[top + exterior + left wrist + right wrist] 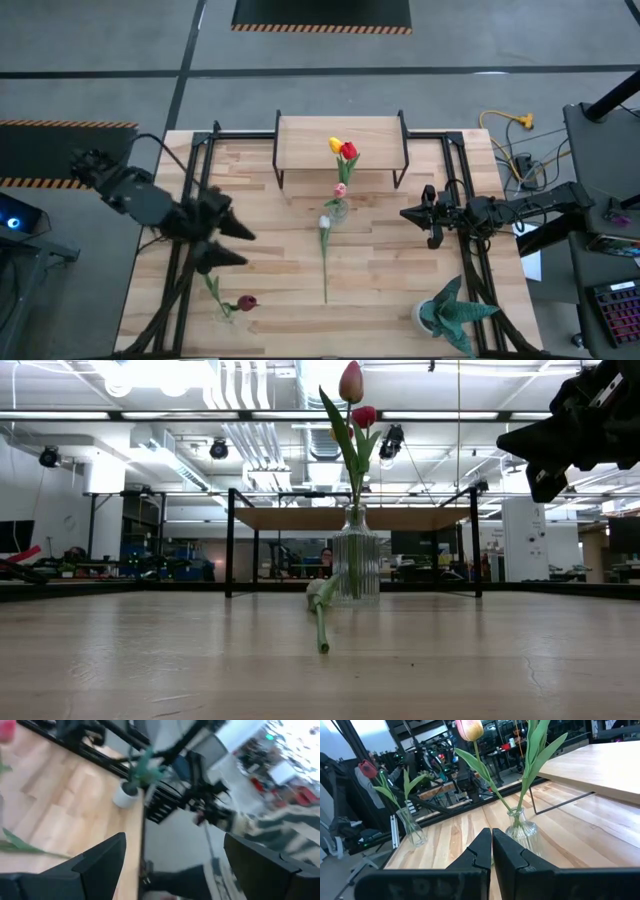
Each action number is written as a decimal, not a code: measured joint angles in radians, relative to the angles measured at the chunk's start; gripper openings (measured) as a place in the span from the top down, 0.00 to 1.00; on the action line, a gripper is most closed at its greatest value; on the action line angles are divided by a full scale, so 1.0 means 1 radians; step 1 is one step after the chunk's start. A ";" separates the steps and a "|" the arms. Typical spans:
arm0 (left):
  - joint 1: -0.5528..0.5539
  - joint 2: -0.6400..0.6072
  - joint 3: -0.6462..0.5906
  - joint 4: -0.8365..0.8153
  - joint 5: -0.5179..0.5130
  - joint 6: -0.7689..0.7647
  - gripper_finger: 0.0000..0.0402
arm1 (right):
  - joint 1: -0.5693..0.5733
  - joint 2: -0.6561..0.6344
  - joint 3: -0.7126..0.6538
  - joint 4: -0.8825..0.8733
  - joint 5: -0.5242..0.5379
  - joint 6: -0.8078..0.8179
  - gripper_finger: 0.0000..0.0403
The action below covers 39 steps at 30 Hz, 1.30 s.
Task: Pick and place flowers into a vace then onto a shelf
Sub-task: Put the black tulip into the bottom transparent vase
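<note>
A ribbed glass vase (338,209) (355,565) stands on the table just in front of the shelf (340,143). It holds yellow, red and pink tulips (343,152) upright. A white tulip (324,252) (320,612) lies flat on the planks, its head by that vase. A second small vase (222,312) (413,829) near the front left holds a dark maroon tulip (247,302). My left gripper (238,244) (175,865) hangs open above the table's left part, touching nothing. My right gripper (406,213) (491,847) is shut, level, right of the ribbed vase, and holds nothing.
A spiky teal potted plant (452,312) (136,776) stands at the front right corner. Black frame rails (190,190) run along the table's left and right sides. Bare planks lie between the white tulip and the right rail.
</note>
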 joint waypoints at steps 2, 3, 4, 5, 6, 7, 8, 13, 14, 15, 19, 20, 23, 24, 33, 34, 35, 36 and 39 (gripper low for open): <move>0.028 0.053 0.058 -0.002 -0.023 0.002 0.20 | 0.000 0.000 0.000 0.000 0.000 0.000 0.98; 0.046 0.077 0.087 0.002 -0.035 0.002 0.20 | 0.000 0.000 0.000 0.000 0.000 0.000 0.98; 0.064 0.103 0.112 0.004 -0.040 0.005 0.20 | 0.000 0.000 0.000 0.000 0.000 0.000 0.98; 0.082 0.131 0.135 0.004 -0.043 0.005 0.20 | 0.000 0.000 0.000 0.000 -0.002 -0.003 0.98; 0.104 0.157 0.156 -0.001 -0.045 0.005 0.20 | 0.000 0.000 0.000 0.000 -0.003 -0.014 0.98; 0.127 0.185 0.175 -0.010 -0.047 0.004 0.20 | 0.000 0.000 0.000 0.000 -0.003 -0.031 0.98; 0.152 0.215 0.193 -0.023 -0.053 -0.005 0.20 | 0.000 0.000 0.000 0.000 -0.004 -0.046 0.98; 0.274 0.329 0.269 -0.069 -0.058 -0.105 0.20 | 0.000 0.000 0.000 -0.001 -0.006 -0.101 0.98; 0.294 0.350 0.279 -0.069 -0.058 -0.122 0.20 | 0.000 0.000 0.000 -0.002 -0.006 -0.120 0.98; 0.307 0.371 0.288 -0.069 -0.057 -0.135 0.20 | 0.000 0.000 0.000 -0.005 -0.006 -0.141 0.98; 0.316 0.453 0.312 -0.075 -0.003 -0.144 0.20 | 0.000 0.000 0.000 -0.010 -0.005 -0.226 0.98; 0.313 0.471 0.316 -0.074 0.024 -0.144 0.20 | 0.000 0.000 0.000 -0.014 -0.005 -0.238 0.98; 0.311 0.524 0.323 -0.071 0.066 -0.181 0.20 | 0.000 0.000 0.000 -0.033 -0.003 -0.263 0.98; 0.312 0.542 0.320 -0.071 0.066 -0.198 0.20 | 0.000 0.000 0.000 -0.033 -0.003 -0.269 0.98; 0.321 0.703 0.316 -0.072 0.230 -0.276 0.20 | 0.000 0.000 0.000 -0.030 -0.002 -0.271 0.98; 0.317 0.715 0.317 -0.071 0.256 -0.292 0.20 | 0.000 0.000 0.000 -0.030 -0.002 -0.271 0.98; 0.312 0.725 0.317 -0.074 0.261 -0.312 0.20 | 0.000 0.000 0.000 -0.030 -0.002 -0.271 0.98; 0.308 0.733 0.317 -0.075 0.264 -0.329 0.20 | 0.000 0.000 0.000 -0.030 -0.002 -0.271 0.98; 0.305 0.750 0.305 -0.076 0.262 -0.350 0.20 | 0.000 0.000 0.000 -0.030 -0.002 -0.283 0.98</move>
